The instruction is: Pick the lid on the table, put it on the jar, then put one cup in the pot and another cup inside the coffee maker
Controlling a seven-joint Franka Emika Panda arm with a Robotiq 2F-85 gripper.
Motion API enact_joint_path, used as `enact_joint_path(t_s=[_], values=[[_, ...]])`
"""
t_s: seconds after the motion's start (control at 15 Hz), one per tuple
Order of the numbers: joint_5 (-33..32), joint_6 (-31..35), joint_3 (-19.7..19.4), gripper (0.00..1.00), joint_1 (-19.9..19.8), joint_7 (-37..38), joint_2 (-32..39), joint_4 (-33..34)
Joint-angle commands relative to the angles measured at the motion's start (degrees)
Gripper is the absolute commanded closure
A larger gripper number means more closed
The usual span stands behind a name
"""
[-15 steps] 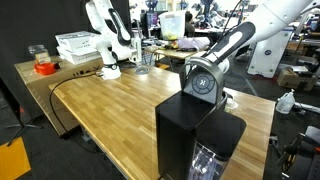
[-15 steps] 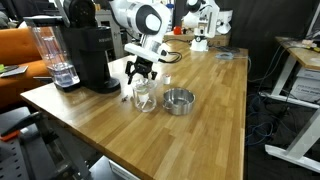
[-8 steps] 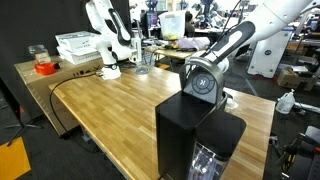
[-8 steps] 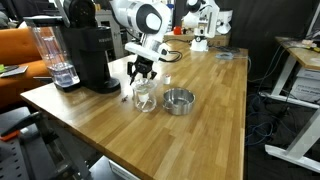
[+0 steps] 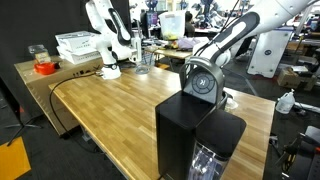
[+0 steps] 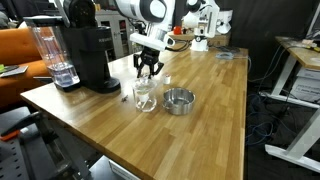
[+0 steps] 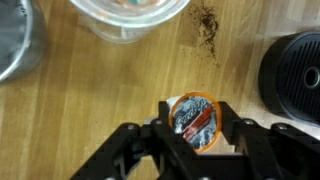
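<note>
My gripper (image 7: pixel 192 128) is shut on a small coffee cup (image 7: pixel 192 116) with an orange rim and a printed foil top. In an exterior view the gripper (image 6: pixel 148 68) hangs above the clear glass jar (image 6: pixel 143 97). The jar also shows at the top edge of the wrist view (image 7: pixel 130 15); I cannot tell whether a lid is on it. The small metal pot (image 6: pixel 178 100) stands right of the jar and shows in the wrist view (image 7: pixel 14 40). The black coffee maker (image 6: pixel 88 55) stands left of the jar and fills the foreground in the other view (image 5: pixel 200 125).
The wooden table (image 6: pixel 200 140) runs to an edge at the front. A clear water tank (image 6: pixel 52 55) sits beside the coffee maker. A second white robot arm (image 5: pixel 105 40) and white trays (image 5: pixel 78 45) stand at the table's far end.
The gripper has closed on the cup and risen a little. Jar and pot have not moved.
</note>
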Motion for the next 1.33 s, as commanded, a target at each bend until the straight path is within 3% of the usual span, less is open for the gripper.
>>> enact_joint_path(t_s=[0.0, 0.4, 1.27], values=[[-1.3, 1.4, -1.3, 0.73, -0.8, 1.1, -4.5, -1.6], [-0.9, 4.0, -4.4, 0.73, -2.9, 2.1, -11.3, -4.5], [0.3, 12.0, -9.4, 0.73, -6.4, 7.0, -22.8, -17.7]])
